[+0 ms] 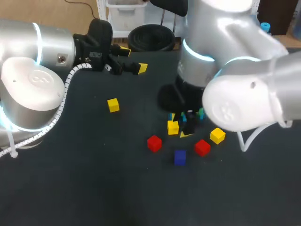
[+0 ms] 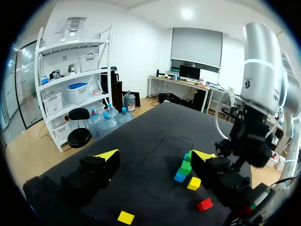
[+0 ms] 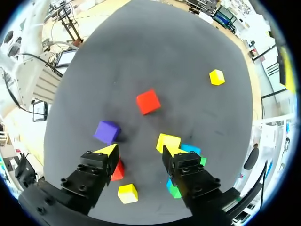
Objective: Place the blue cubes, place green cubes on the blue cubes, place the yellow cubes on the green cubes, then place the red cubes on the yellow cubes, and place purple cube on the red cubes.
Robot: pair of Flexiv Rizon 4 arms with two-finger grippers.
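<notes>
My right gripper (image 3: 139, 151) hangs open over the cluster of cubes, nothing between its fingers. A yellow cube (image 3: 168, 141) lies just ahead of one fingertip, beside blue (image 3: 190, 149) and green cubes (image 3: 174, 190) partly hidden by that finger. A red cube (image 3: 118, 170) peeks from under the other finger. Ahead lie a purple cube (image 3: 107, 132) and a second red cube (image 3: 148, 101). In the head view the right gripper (image 1: 184, 127) is largely covered by its arm. My left gripper (image 1: 133, 59) stands open and empty at the table's far left.
One yellow cube (image 1: 113, 105) lies alone left of the middle, another (image 1: 217, 135) at the cluster's right. The red cubes (image 1: 154, 143) (image 1: 202, 147) and the purple cube (image 1: 179, 157) lie on the cluster's near side. The dark table (image 1: 94, 179) has bare room at the front.
</notes>
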